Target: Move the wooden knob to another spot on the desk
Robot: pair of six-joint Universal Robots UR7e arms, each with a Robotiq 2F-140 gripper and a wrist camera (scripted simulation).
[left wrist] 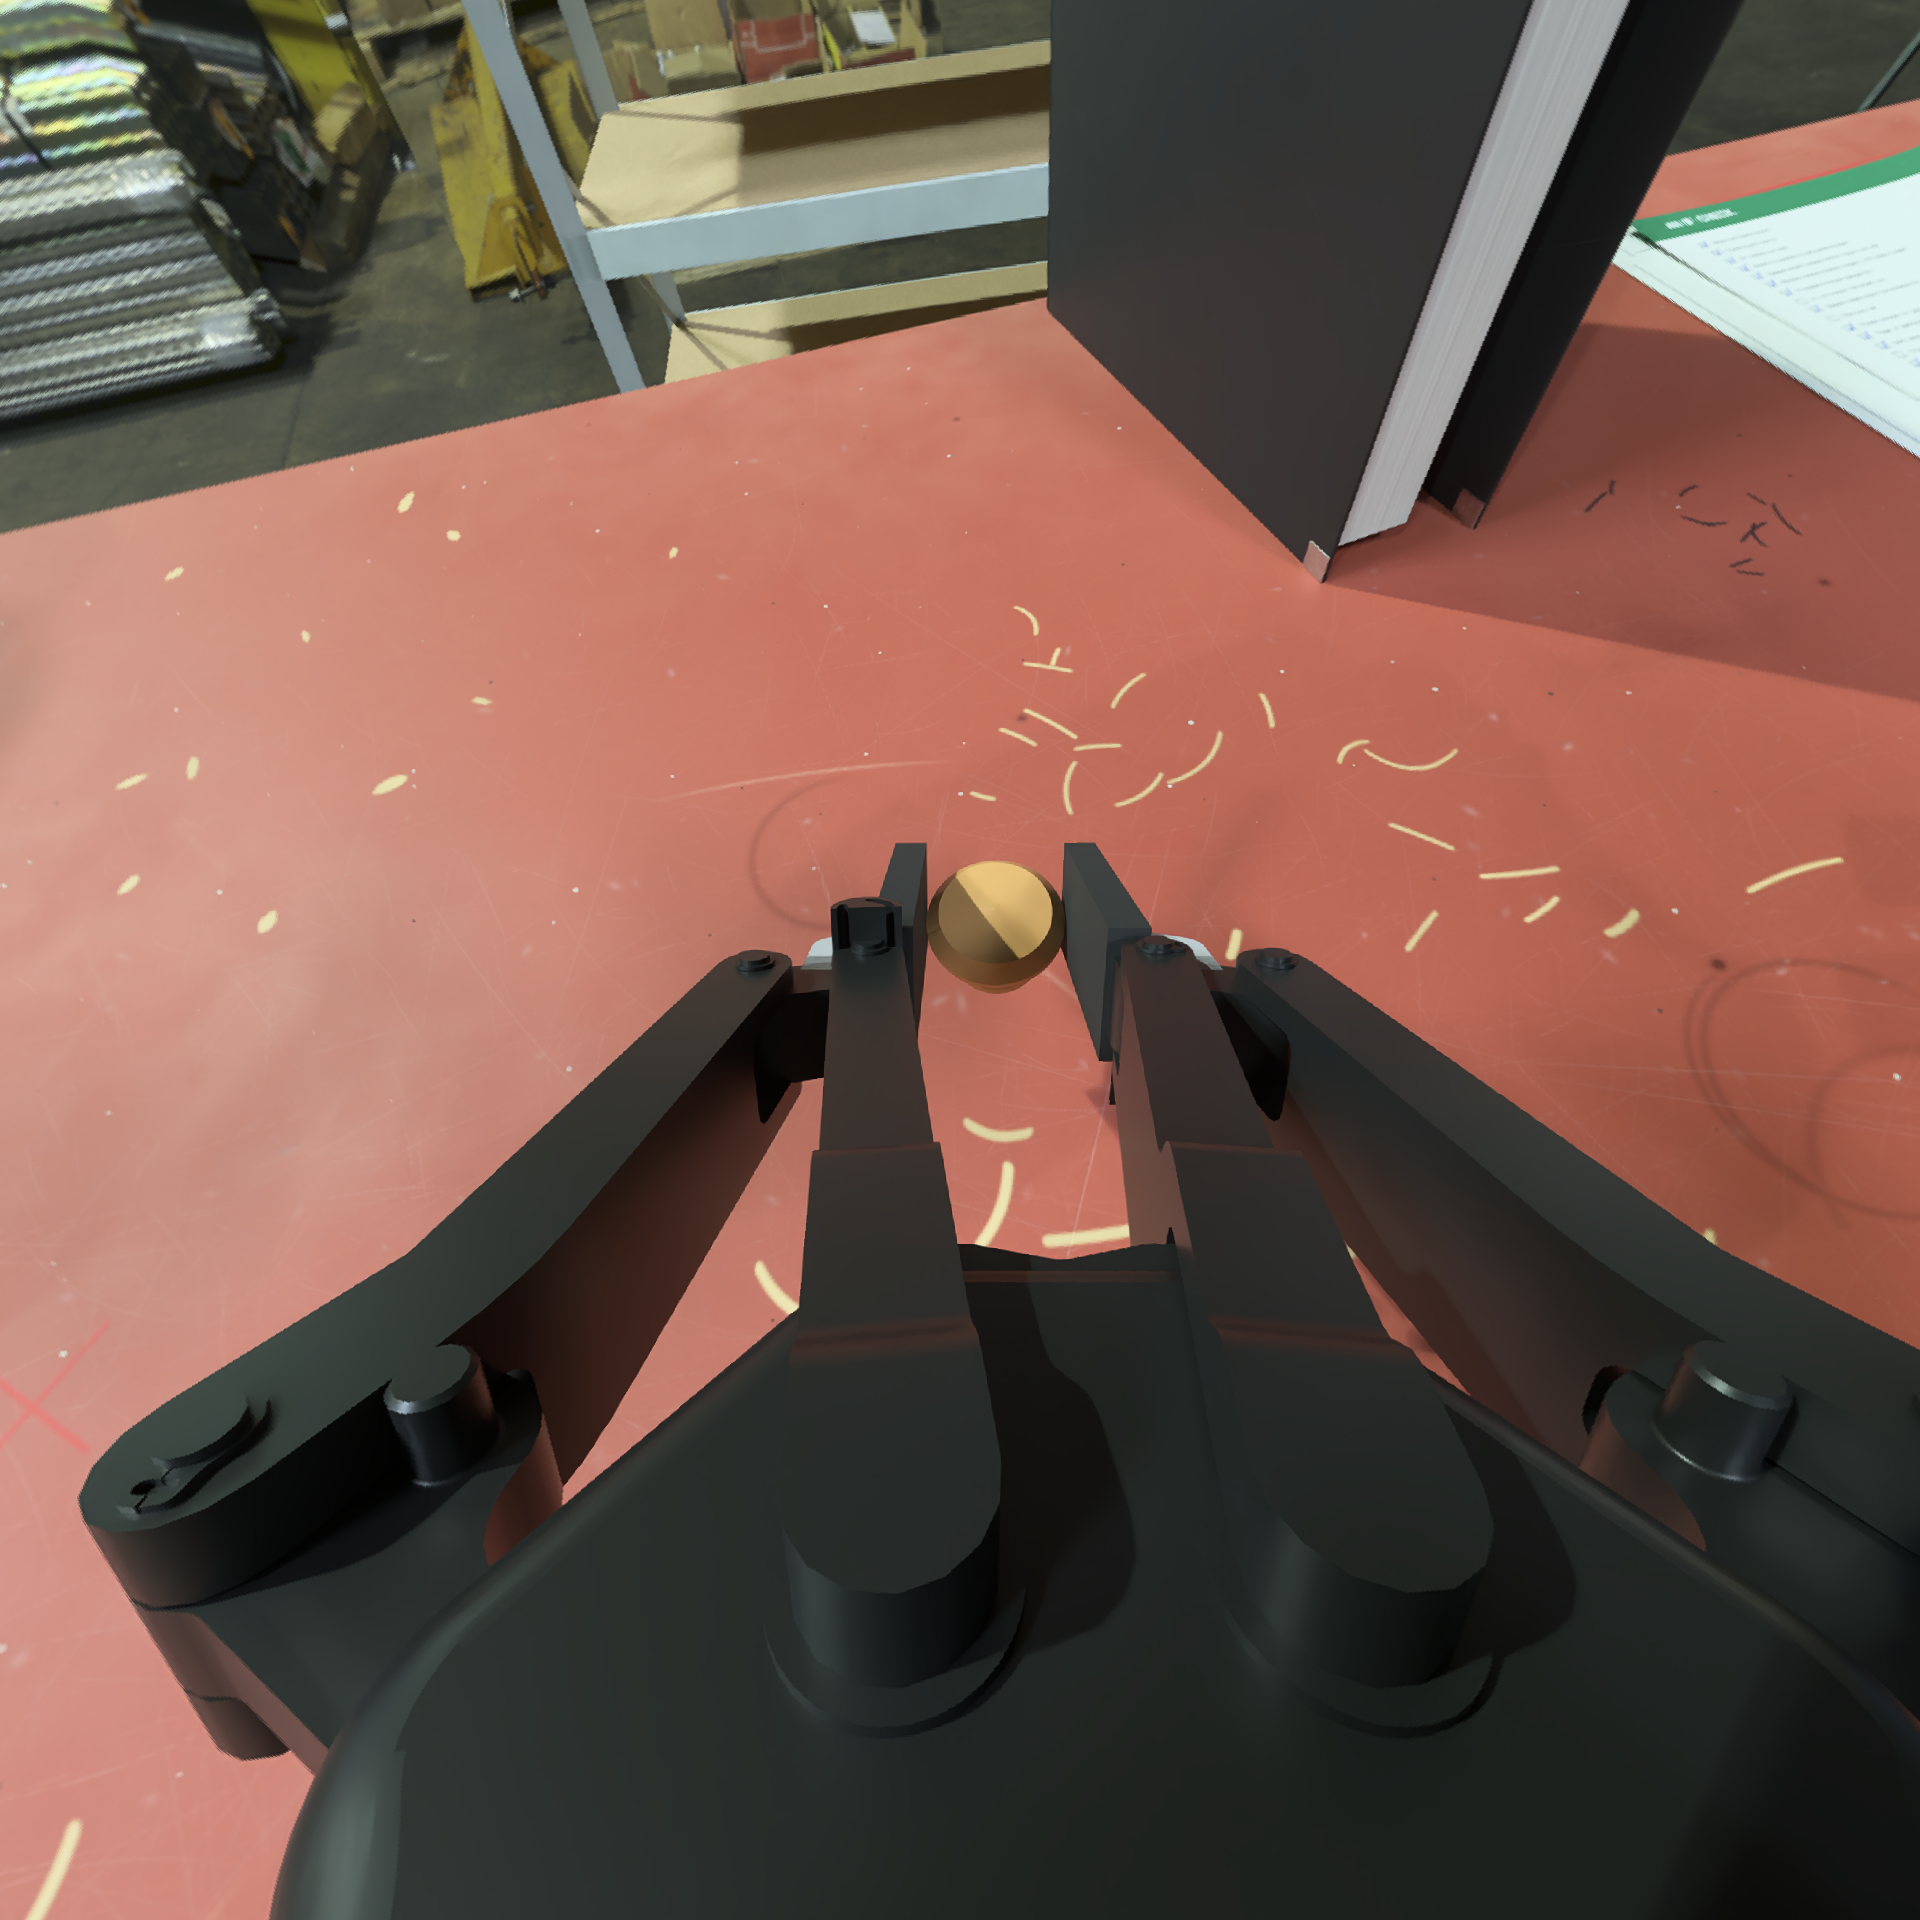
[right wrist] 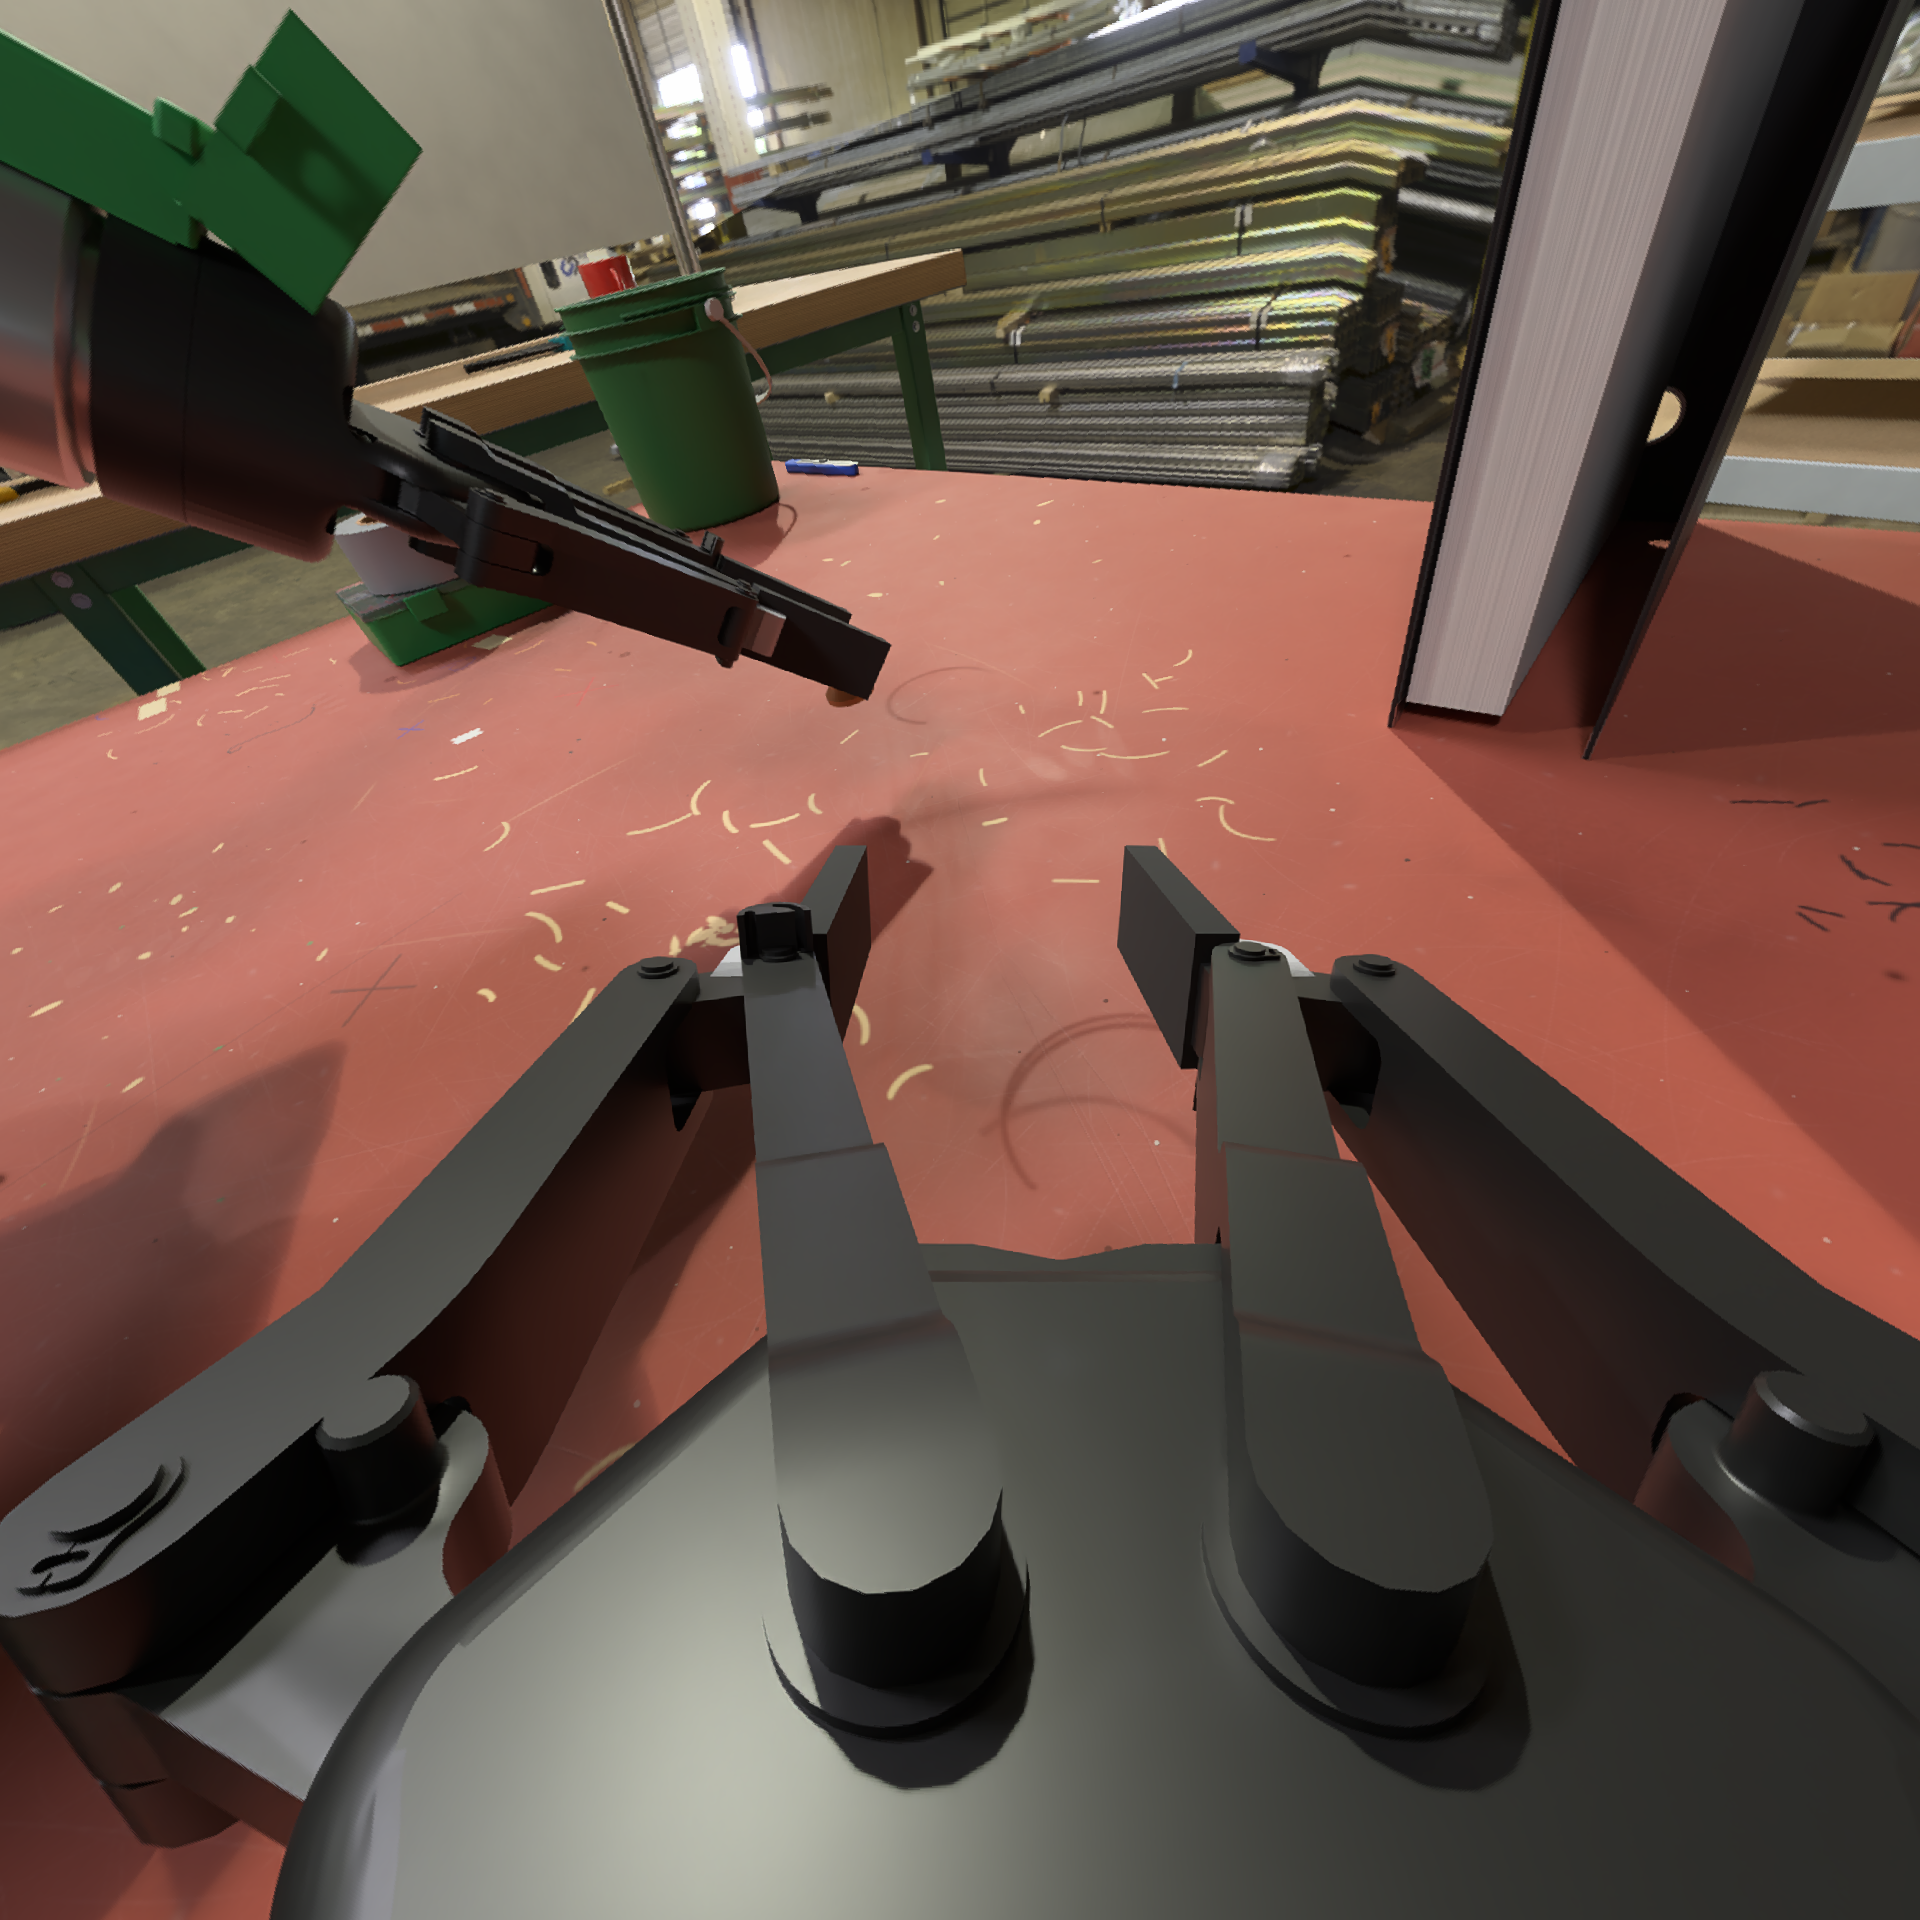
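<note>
Your left gripper (left wrist: 994, 914) is holding the wooden knob (left wrist: 994, 925) between its nearly closed fingers, just above the red worktop (left wrist: 520, 1039), so setting it down elsewhere is remaining, while your right gripper (right wrist: 994, 914) is waiting wide open and empty.

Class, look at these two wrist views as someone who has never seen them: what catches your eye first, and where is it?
First, the golden wooden knob, pinched between the fingers of the left pincer just above the red desk. Next, the tall dark book standing upright at the far right. The right pincer hangs open and empty over the desk.
</note>
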